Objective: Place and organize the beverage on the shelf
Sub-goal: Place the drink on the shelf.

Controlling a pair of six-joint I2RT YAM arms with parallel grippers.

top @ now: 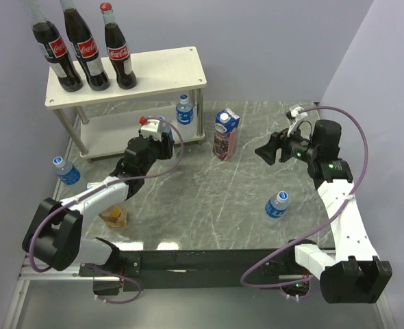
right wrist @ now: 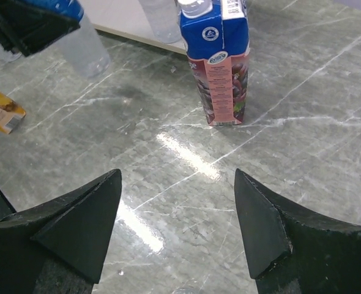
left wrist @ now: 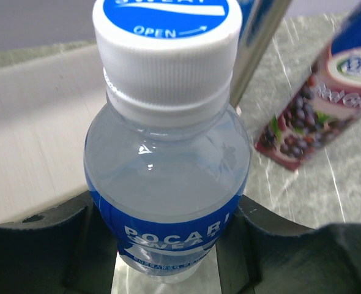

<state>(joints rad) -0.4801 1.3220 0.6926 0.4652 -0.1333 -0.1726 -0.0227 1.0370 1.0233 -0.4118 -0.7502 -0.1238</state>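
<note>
Three cola bottles crowded the left end of the shelf's top board; its right half lay open from above. The left gripper with its held water bottle hung before the lower tier's mouth. A standing water bottle by the right front leg and the purple carton nearby narrowed that side. Open tabletop stretched between carton and right gripper.

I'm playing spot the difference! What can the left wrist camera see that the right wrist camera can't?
Only the left wrist view shows the white cap of the water bottle held in the left fingers. Only the right wrist view shows the yellow carton and the open right fingers. Both show the purple carton, that bottle and the marble table.
</note>
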